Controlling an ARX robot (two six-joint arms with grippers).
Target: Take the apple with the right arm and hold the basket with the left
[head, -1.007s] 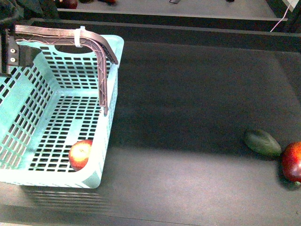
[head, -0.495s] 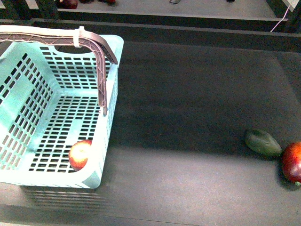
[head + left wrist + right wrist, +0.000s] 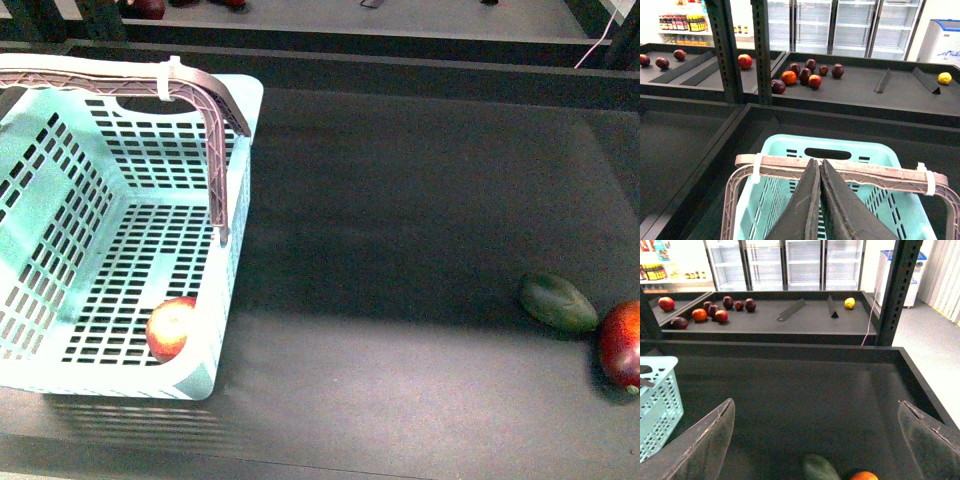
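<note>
Basket (image 3: 60,200) fills the near left corner; its brown handle (image 3: 215,140) arches over the opening, partly barring entry from above. Mid-table bare and wide. Green fruit (image 3: 557,303) touches darker apple (image 3: 622,345) at right edge, crowding side approach there.

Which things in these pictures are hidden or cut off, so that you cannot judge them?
- Apple, front view: the basket rim covers its right side.
- Darker apple, front view: cut by the picture edge.
- Left gripper, left wrist view: shut, contact with the handle unclear.
</note>
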